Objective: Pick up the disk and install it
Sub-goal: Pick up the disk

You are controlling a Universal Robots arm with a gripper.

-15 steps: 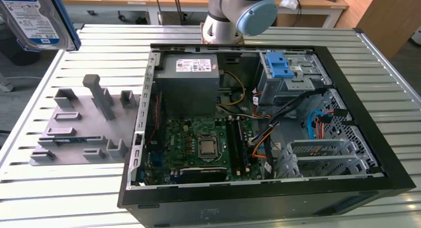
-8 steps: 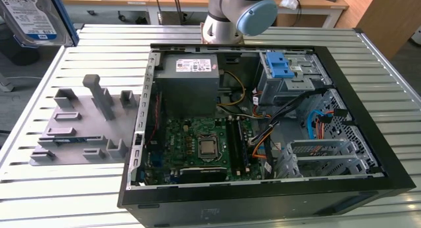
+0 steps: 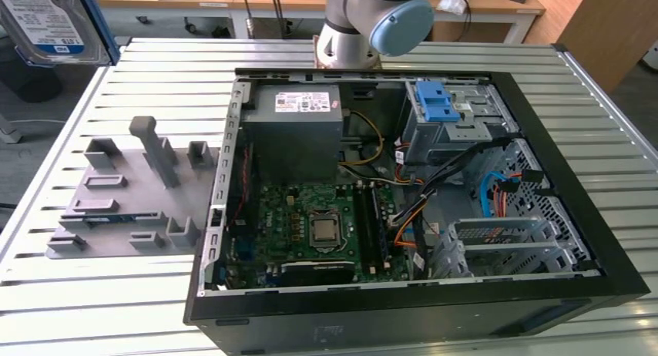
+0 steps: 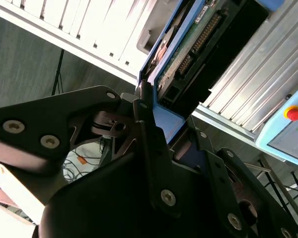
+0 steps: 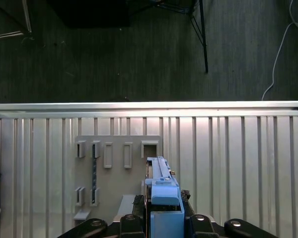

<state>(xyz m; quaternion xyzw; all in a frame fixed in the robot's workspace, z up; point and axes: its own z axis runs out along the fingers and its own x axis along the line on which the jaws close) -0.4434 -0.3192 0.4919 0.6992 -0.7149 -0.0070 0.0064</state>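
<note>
The disk, silver with a white-and-blue label and a blue bracket, hangs high at the exterior view's upper left, off the table's corner. In the second wrist view my gripper is shut on the disk, whose green circuit board and connector face the camera. The first wrist view shows the disk edge-on between my black fingers, above the slatted table and the grey holder plate. The open computer case lies flat on the table, its drive cage with a blue latch toward the arm's base.
A grey holder plate with upright slots sits beside the case on the exterior view's left. Inside the case are a grey power supply, a motherboard and loose cables. A control box with a red button stands beyond the table edge.
</note>
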